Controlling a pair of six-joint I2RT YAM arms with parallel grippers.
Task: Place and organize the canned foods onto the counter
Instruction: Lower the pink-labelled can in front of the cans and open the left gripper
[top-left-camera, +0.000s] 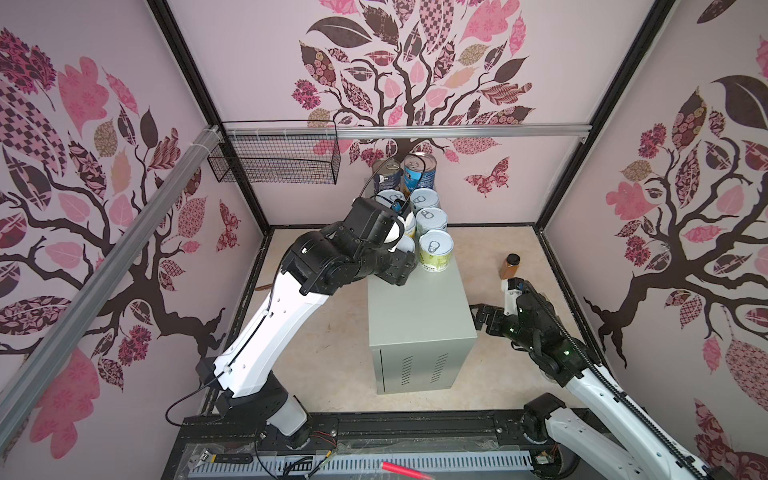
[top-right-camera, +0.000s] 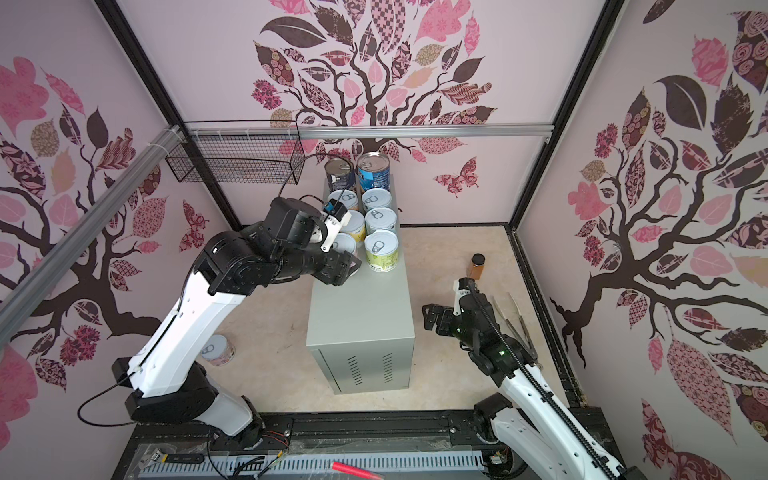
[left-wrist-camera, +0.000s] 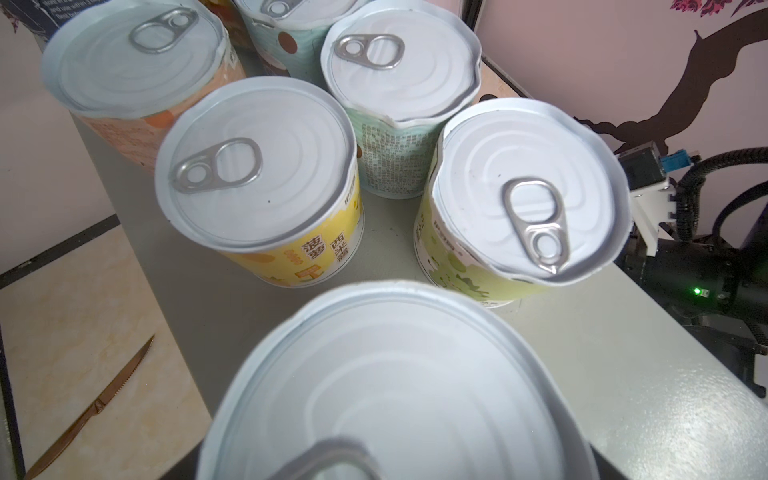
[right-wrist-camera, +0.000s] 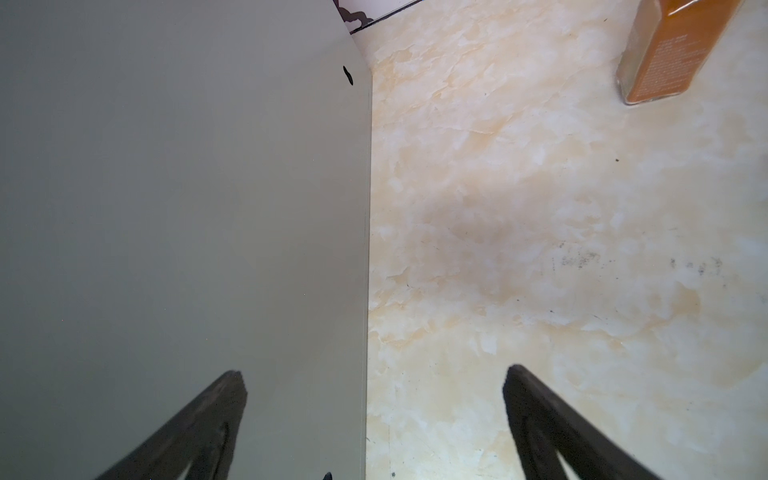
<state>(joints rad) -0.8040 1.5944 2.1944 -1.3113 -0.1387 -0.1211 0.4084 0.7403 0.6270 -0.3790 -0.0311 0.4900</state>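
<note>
My left gripper (top-right-camera: 348, 266) is clenched on a short can (left-wrist-camera: 395, 374) at the bench's (top-left-camera: 419, 316) left edge, beside the green-label can (top-left-camera: 435, 251), to fill the two-wide rows packed from the far end; my right gripper (right-wrist-camera: 374, 372) hangs released off the right edge, clear.

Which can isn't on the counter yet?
The short white-lidded can on the floor left of the counter, beside the left arm. The other cans in view are grouped at the counter's far end.
</note>
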